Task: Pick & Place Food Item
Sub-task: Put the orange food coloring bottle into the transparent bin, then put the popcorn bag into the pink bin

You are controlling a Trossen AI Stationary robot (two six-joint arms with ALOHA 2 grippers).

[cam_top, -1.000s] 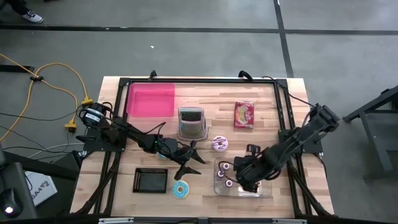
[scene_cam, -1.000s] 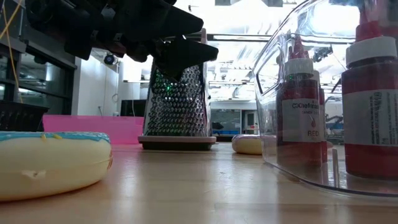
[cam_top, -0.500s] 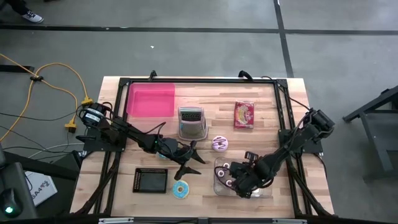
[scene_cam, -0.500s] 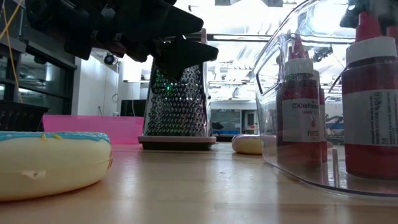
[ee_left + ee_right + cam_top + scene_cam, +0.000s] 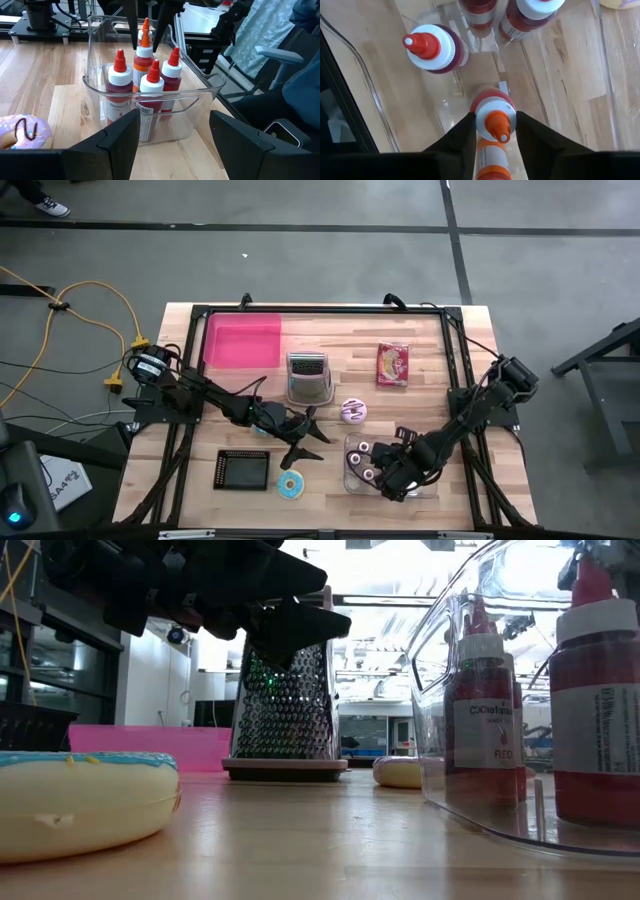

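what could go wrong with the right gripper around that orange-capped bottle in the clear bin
The right gripper straddles the orange-capped squeeze bottle just under its cap, so it may slip on lifting. Red-capped bottles stand packed beside it in the clear plastic bin; a tilted pull could knock them or drag the bin. The left gripper waits near the metal box grater.

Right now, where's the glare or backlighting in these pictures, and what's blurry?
Low view: bright ceiling lights behind leave the left gripper a dark silhouette, and the near blue-iced donut looks soft. Right wrist view: the right gripper's fingers straddling the orange-capped bottle blur up close. High view: evenly lit.
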